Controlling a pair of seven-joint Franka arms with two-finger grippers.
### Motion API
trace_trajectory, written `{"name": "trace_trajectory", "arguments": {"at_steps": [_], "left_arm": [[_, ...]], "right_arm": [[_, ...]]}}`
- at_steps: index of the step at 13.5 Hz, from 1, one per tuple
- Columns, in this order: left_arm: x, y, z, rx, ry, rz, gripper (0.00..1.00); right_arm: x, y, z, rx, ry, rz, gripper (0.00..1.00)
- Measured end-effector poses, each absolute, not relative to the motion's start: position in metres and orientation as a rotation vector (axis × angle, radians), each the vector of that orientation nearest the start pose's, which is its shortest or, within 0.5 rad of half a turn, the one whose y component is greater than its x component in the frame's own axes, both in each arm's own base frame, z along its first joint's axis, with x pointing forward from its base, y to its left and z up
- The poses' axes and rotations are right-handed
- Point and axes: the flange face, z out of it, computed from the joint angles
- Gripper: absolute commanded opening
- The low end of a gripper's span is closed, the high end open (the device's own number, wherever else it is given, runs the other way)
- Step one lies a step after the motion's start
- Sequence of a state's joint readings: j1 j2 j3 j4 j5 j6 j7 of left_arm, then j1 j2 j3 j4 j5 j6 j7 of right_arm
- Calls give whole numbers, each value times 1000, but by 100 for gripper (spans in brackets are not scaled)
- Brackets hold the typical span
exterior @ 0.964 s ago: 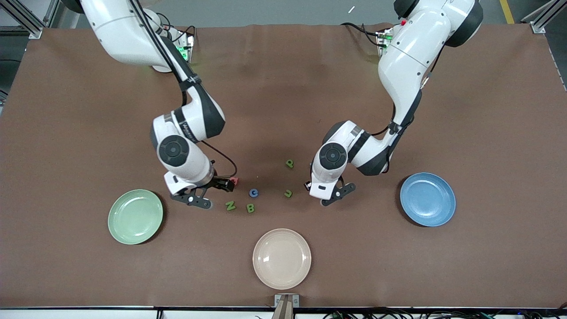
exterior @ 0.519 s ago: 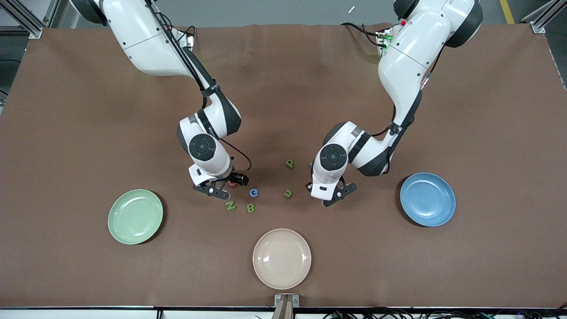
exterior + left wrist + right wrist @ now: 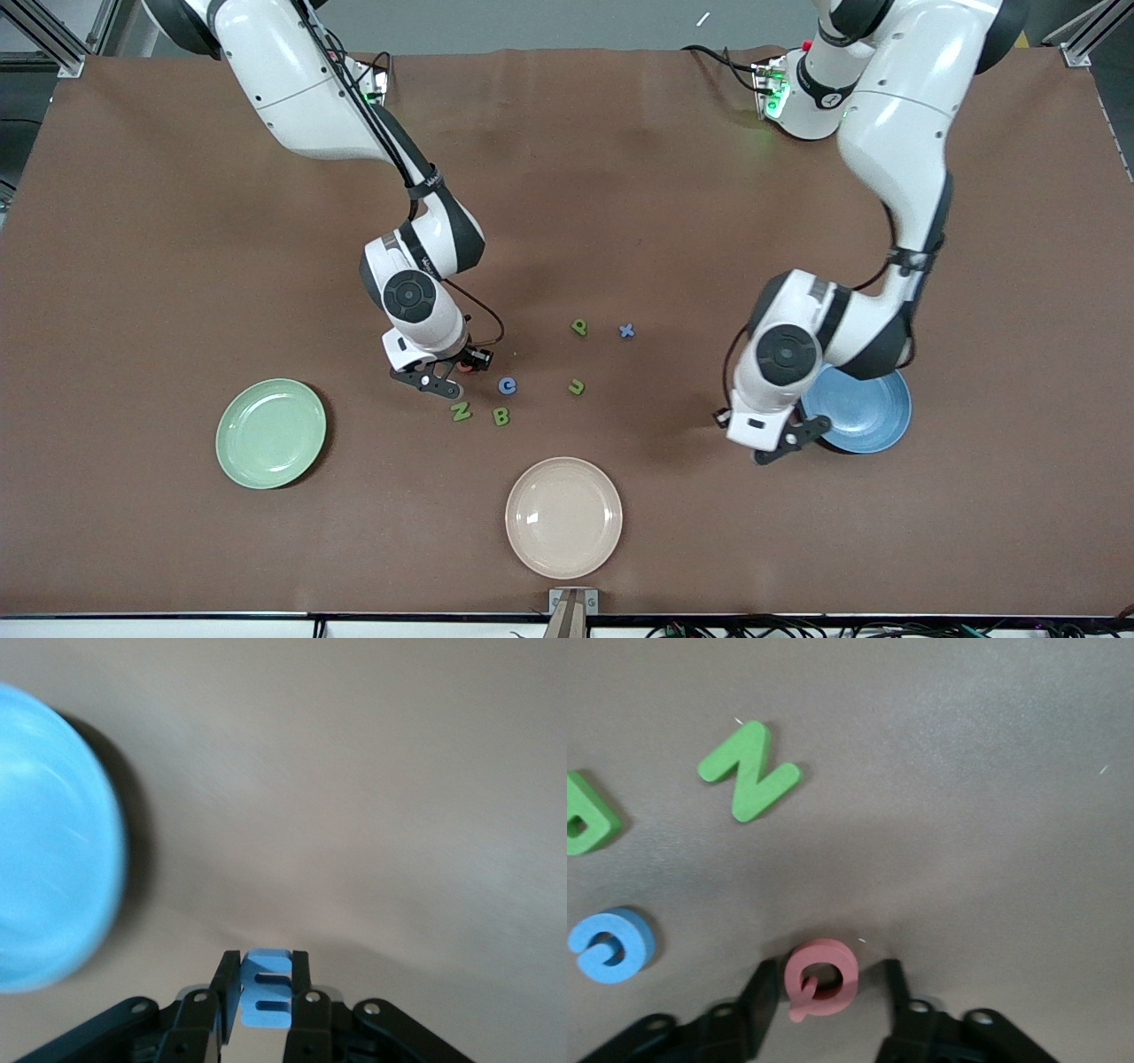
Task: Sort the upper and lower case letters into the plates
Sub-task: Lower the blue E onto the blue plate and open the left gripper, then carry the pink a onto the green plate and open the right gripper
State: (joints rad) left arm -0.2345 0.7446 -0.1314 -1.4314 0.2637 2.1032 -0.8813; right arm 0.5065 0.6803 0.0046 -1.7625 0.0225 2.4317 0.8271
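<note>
My left gripper (image 3: 781, 446) is shut on a blue letter E (image 3: 266, 997) and hangs over the table at the rim of the blue plate (image 3: 868, 418); in the left wrist view that blue plate (image 3: 53, 842) lies off to one side. My right gripper (image 3: 454, 369) is down at the table and open, one finger on each side of the red letter Q (image 3: 824, 988), with a gap on both sides. Close by lie a green N (image 3: 461, 411), green B (image 3: 501, 416), blue c (image 3: 507, 385), green u (image 3: 577, 386), green p (image 3: 579, 327) and blue x (image 3: 626, 330). The mint green plate (image 3: 270, 433) holds nothing.
A cream-beige plate (image 3: 563, 517) sits nearest the front camera, between the two coloured plates. The left arm's wrist covers part of the blue plate. The right wrist view shows the green N (image 3: 749, 771) and blue c (image 3: 611, 943) close to the red Q.
The left arm has carried the blue E from the letter group to the blue plate, uncovering the blue x. The right gripper slid over the red Q and its fingers have narrowed.
</note>
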Motion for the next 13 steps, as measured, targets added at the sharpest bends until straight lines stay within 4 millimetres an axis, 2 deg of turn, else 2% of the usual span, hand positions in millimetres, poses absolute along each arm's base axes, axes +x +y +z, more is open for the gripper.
{"name": "trace_trajectory", "arguments": {"at_steps": [3, 5, 6, 7, 8, 9, 11, 13], "left_arm": [[687, -172, 266, -2912, -427, 85, 0], [687, -137, 258, -2907, -367, 148, 3], [685, -117, 249, -2906, -355, 180, 12], [683, -101, 240, -2907, -351, 200, 38], [681, -90, 231, -2911, -350, 210, 66], [678, -86, 223, -2914, -352, 213, 100], [672, -91, 212, -2925, -338, 210, 100], [671, -109, 216, -2947, -347, 198, 100]], "right_arm": [[577, 323, 179, -3088, 530, 26, 10], [581, 318, 181, -3089, 541, 14, 6], [588, 312, 185, -3088, 554, -2, 6], [599, 300, 191, -3093, 564, -18, 6], [614, 283, 200, -3102, 558, -31, 6], [631, 257, 209, -3120, 528, -34, 6], [662, 194, 228, -3155, 401, -28, 8], [682, 125, 239, -3180, 231, -39, 10]]}}
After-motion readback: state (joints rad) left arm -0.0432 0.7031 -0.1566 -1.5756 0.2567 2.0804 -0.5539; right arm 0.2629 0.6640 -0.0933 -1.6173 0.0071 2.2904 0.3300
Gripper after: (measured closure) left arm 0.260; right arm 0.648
